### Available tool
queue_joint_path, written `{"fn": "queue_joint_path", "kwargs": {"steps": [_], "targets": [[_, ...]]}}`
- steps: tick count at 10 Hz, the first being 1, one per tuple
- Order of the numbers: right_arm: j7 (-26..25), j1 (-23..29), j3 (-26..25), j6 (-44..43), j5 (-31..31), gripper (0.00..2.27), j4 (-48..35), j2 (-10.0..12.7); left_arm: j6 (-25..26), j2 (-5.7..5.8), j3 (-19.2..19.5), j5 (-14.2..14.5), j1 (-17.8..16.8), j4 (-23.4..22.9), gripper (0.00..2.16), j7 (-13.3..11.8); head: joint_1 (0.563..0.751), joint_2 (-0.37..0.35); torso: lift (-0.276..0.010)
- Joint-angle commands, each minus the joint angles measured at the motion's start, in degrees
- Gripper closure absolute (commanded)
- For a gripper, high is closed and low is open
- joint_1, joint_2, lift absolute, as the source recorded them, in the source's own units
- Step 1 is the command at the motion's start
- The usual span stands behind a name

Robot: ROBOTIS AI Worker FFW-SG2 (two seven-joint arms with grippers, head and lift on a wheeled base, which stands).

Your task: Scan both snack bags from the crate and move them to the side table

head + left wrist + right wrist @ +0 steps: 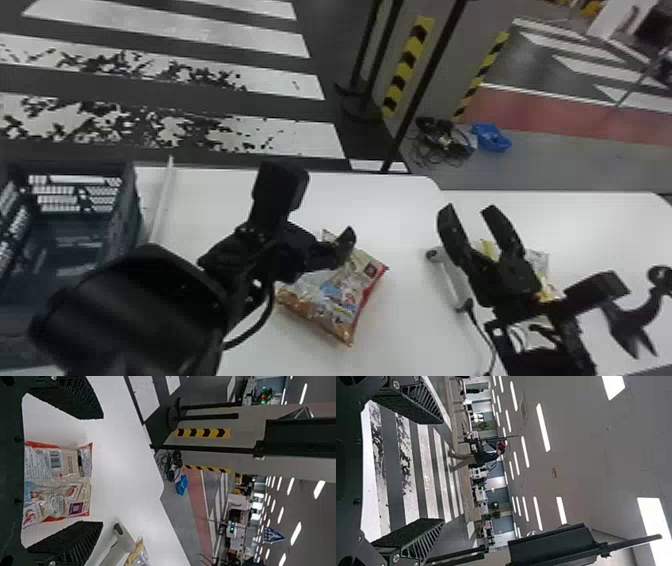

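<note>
Head view gives us a smooth white table [400, 220], its near-left end taken up by a dark crate [127, 215] of hard plastic with latticed, slotted walls. Outside the crate, 1 snack bag [330, 300] lies on the table, glossy and puckered, a pillowy rectangle with a red edge. Well apart from it, we make out parts of a 2nd snack bag [539, 260], yellow and silvery, behind the right gripper [468, 210]. Between the 2 bags lies a white scanner [450, 275], rounded and slim, trailing a thin black cord [481, 325].

Our left arm comes in from the bottom edge and bends at the wrist, so the left gripper [346, 244] points rightward over the red-edged bag. Left wrist view shows us its 2 black, ridged fingers wide apart, with that bag lined up in the gap; they do not touch it.

Our right arm rises from the bottom edge on its own side, its gripper aimed forward, away from us, across the 2nd bag. Its 2 fingers stand apart in a V, and right wrist view shows us their rough pads [409, 532] and ribbed flanks, nothing clamped.
</note>
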Motion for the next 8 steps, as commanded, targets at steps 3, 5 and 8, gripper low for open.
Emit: {"fn": "queue_joint_path", "kwargs": {"steps": [3, 5, 8], "targets": [[0.0, -0.6, 0.7, 0.7, 1.2, 0.12, 0.6, 0.0, -6.3, 1.93, 11.2, 0.4, 9.0, -11.8, 0.04, 2.4, 0.695, -0.350, -0.095], [0.0, -0.8, 1.4, 1.4, 1.6, 0.12, 0.8, 0.3, -8.8, 6.33, 16.3, 0.1, 13.5, -17.0, 0.04, 4.1, 0.691, -0.350, -0.095], [0.1, -0.1, 1.4, 1.8, 1.6, 0.12, 1.0, 0.3, -12.5, 12.04, 25.3, 0.1, 23.9, -23.8, 0.04, 5.6, 0.695, -0.329, -0.095]]}}
